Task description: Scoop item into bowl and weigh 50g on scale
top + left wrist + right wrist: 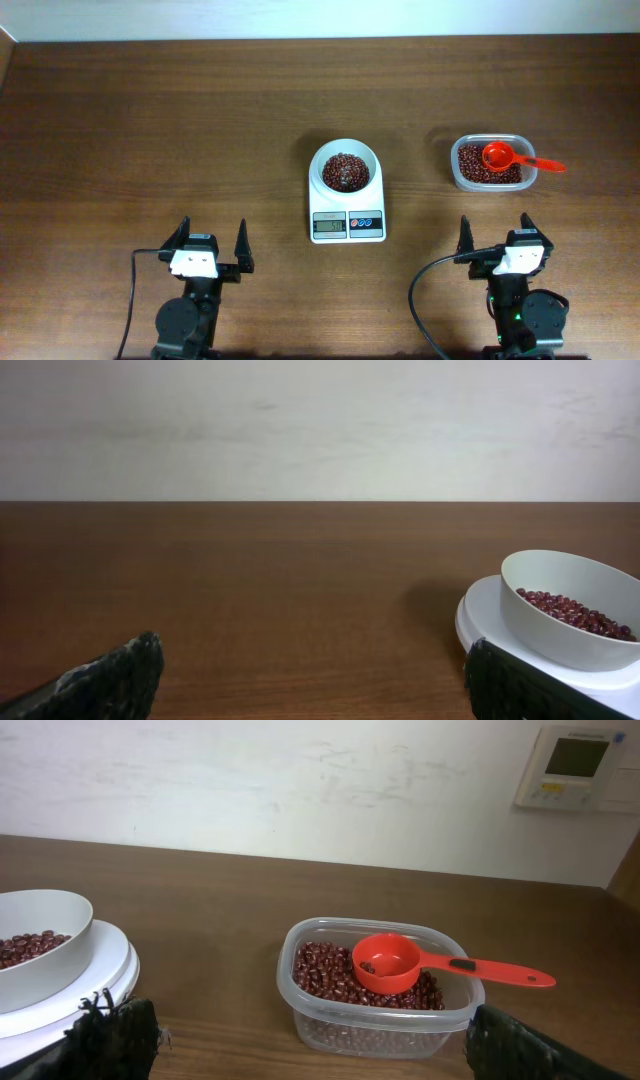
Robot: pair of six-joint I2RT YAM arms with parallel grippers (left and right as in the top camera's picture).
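My left claw (213,230) and my right claw (495,226) both stand spread wide, grasping nothing, at the near side of the wooden table (150,120). Farther back between them, the white bowl (322,160) sits on the scale (347,226), holding red-brown beans (345,173). A red measuring scoop (498,155) lies on more beans in the clear plastic container (455,172), just ahead of my right claw.
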